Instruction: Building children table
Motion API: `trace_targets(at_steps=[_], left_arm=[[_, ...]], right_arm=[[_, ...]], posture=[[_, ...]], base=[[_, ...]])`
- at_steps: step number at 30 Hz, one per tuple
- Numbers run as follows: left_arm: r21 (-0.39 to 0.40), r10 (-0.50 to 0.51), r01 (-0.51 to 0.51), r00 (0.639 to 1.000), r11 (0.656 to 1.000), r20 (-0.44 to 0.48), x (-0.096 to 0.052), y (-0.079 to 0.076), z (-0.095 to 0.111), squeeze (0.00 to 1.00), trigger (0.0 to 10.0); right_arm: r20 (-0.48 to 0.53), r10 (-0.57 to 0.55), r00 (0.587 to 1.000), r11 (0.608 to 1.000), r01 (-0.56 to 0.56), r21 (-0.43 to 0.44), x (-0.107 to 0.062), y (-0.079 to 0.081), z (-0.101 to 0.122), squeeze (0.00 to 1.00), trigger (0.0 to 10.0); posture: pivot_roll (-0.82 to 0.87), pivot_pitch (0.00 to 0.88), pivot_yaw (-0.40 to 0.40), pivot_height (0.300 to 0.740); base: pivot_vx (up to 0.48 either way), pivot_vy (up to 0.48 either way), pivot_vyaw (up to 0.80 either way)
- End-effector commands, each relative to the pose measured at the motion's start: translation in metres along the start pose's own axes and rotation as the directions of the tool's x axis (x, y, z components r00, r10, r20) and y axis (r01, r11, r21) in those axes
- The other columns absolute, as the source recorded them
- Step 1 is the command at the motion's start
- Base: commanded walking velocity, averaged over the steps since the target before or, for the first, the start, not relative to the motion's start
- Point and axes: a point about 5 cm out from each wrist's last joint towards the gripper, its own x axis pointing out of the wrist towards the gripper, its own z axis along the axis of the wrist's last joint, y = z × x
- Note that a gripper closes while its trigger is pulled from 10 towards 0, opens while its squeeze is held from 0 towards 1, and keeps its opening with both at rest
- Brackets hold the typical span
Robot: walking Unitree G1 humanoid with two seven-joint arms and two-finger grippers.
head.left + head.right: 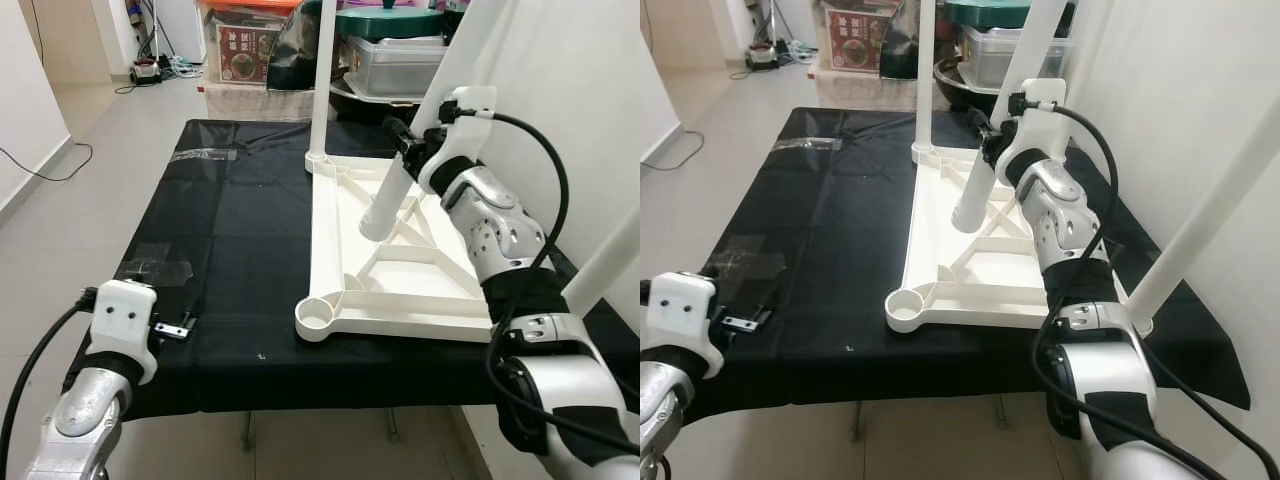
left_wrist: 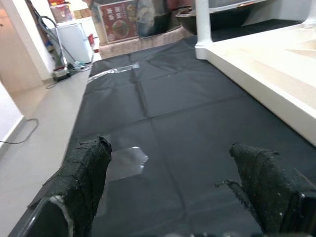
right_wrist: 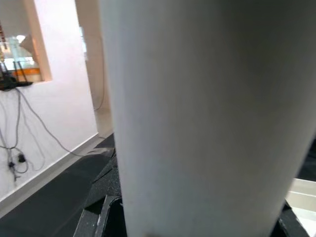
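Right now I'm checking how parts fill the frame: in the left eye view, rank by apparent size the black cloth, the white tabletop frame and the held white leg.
1. black cloth
2. white tabletop frame
3. white leg, held by the right gripper

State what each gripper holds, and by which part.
The right gripper grips the loose white plastic table leg partway along its length, tilted over the white tabletop frame. The left gripper is open, holding nothing.

A home room: tiled floor [image 1: 120, 120], stacked cookware [image 1: 400, 45] behind.
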Motion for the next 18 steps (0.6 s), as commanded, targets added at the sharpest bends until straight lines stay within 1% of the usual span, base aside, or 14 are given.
trace_targets(at_steps=[1, 2, 3, 4, 5, 6, 8, 9, 10, 15, 17, 18], left_arm=[[-0.027, -0.025, 0.024, 0.999, 0.999, -0.023, -0.002, -0.005, -0.004, 0.00, 10.0], [-0.040, -0.043, 0.041, 0.999, 0.998, -0.030, -0.004, -0.009, -0.006, 0.00, 10.0], [-0.047, -0.057, 0.055, 0.998, 0.997, -0.034, -0.005, -0.012, -0.007, 0.00, 10.0], [-0.051, -0.065, 0.064, 0.997, 0.997, -0.035, -0.006, -0.014, -0.008, 0.00, 10.0], [-0.051, -0.065, 0.064, 0.997, 0.997, -0.035, -0.006, -0.014, -0.008, 0.00, 10.0], [-0.053, -0.070, 0.068, 0.997, 0.996, -0.035, -0.006, -0.015, -0.008, 0.00, 10.0], [-0.054, -0.070, 0.068, 0.997, 0.996, -0.035, -0.006, -0.015, -0.008, 0.00, 10.0], [-0.056, -0.080, 0.078, 0.996, 0.995, -0.033, -0.006, -0.019, -0.008, 0.00, 10.0], [-0.060, -0.090, 0.088, 0.996, 0.994, -0.030, -0.006, -0.023, -0.009, 0.00, 10.0], [-0.060, -0.113, 0.111, 0.993, 0.992, -0.026, -0.007, -0.029, -0.009, 0.00, 10.0], [-0.066, -0.136, 0.134, 0.991, 0.989, -0.022, -0.009, -0.032, -0.009, 0.00, 10.0], [-0.066, -0.136, 0.134, 0.991, 0.989, -0.022, -0.009, -0.032, -0.009, 0.00, 10.0]], right_arm=[[-0.041, -0.001, 0.999, 0.997, 0.004, 0.075, -0.002, -0.002, -0.008, 0.00, 0.0], [-0.122, -0.030, 0.992, 0.978, 0.054, 0.201, -0.002, -0.005, -0.017, 0.00, 0.0], [-0.192, -0.054, 0.980, 0.948, 0.111, 0.300, -0.002, -0.007, -0.025, 0.00, 0.0], [-0.238, -0.064, 0.969, 0.922, 0.149, 0.357, -0.002, -0.007, -0.031, 0.00, 0.0], [-0.238, -0.064, 0.969, 0.922, 0.149, 0.357, -0.002, -0.007, -0.031, 0.00, 0.0], [-0.260, -0.069, 0.963, 0.909, 0.169, 0.382, -0.002, -0.008, -0.033, 0.00, 0.0], [-0.262, -0.071, 0.962, 0.907, 0.172, 0.384, -0.002, -0.008, -0.034, 0.00, 0.0], [-0.277, -0.085, 0.957, 0.904, 0.190, 0.382, -0.003, -0.009, -0.038, 0.00, 0.0], [-0.285, -0.096, 0.954, 0.893, 0.209, 0.399, -0.004, -0.010, -0.041, 0.00, 0.0], [-0.276, -0.122, 0.954, 0.876, 0.234, 0.422, -0.003, -0.011, -0.042, 0.00, 0.0], [-0.240, -0.130, 0.962, 0.853, 0.232, 0.468, -0.001, -0.012, -0.037, 0.00, 0.0], [-0.240, -0.130, 0.962, 0.853, 0.232, 0.468, -0.001, -0.012, -0.037, 0.00, 0.0]], posture=[[0.05, 0.000, -0.069, 0.740], [0.05, 0.000, -0.068, 0.740], [0.05, 0.000, -0.068, 0.740], [0.05, 0.000, -0.068, 0.740], [0.05, 0.000, -0.068, 0.740], [0.05, 0.000, -0.068, 0.740], [0.05, 0.000, -0.068, 0.740], [0.05, 0.000, -0.071, 0.740], [0.05, 0.000, -0.070, 0.740], [0.06, 0.000, -0.070, 0.740], [0.06, 0.000, -0.067, 0.740], [0.06, 0.000, -0.067, 0.740]], base=[[0.000, 0.000, 0.00], [0.000, 0.000, 0.00], [0.000, 0.000, 0.00], [0.000, 0.000, 0.00], [0.000, 0.000, 0.00], [0.000, 0.000, 0.00], [0.000, 0.000, 0.00], [0.000, 0.000, 0.00], [0.000, 0.000, 0.00], [0.000, 0.000, 0.00], [0.000, 0.000, 0.00], [0.000, 0.000, 0.00]])
